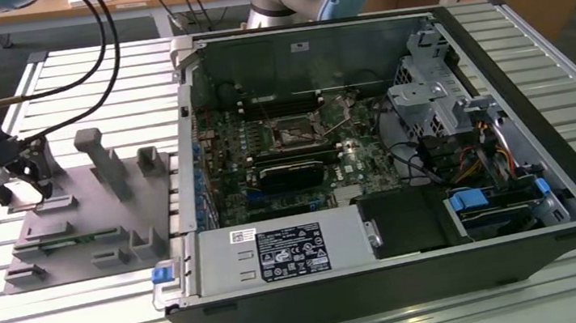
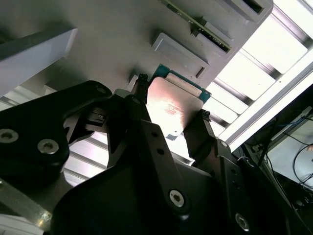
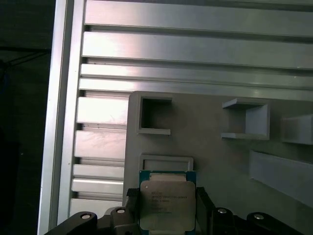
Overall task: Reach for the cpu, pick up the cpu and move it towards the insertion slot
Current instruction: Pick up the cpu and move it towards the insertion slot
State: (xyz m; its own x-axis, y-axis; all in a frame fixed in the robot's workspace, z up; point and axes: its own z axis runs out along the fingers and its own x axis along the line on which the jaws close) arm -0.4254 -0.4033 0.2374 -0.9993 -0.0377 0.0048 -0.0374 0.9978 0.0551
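- Exterior view: the gripper stood over the grey plate at the view's left. It was well apart from the slot, a square socket with a dark centre and metal frame inside the open case.
- Second wrist view: the claw was drawn narrow onto the cpu, with one black finger against each of two opposite edges. The chip was a flat square with a smooth, glaring metal lid on a green rim.
- First wrist view: the cpu sat between the fingers, over the matt plate and just beside a raised rectangular rim. The plate carried box-shaped holders and lay on a ribbed aluminium table. Whether the chip was clear of the plate could not be confirmed.
- Handling, as judged: the cpu was light, stiff and thin. The lid was slippery and the underside likely fragile, so the edges were the proper hold. With so little edge in the grip, tilt or slip was the risk.
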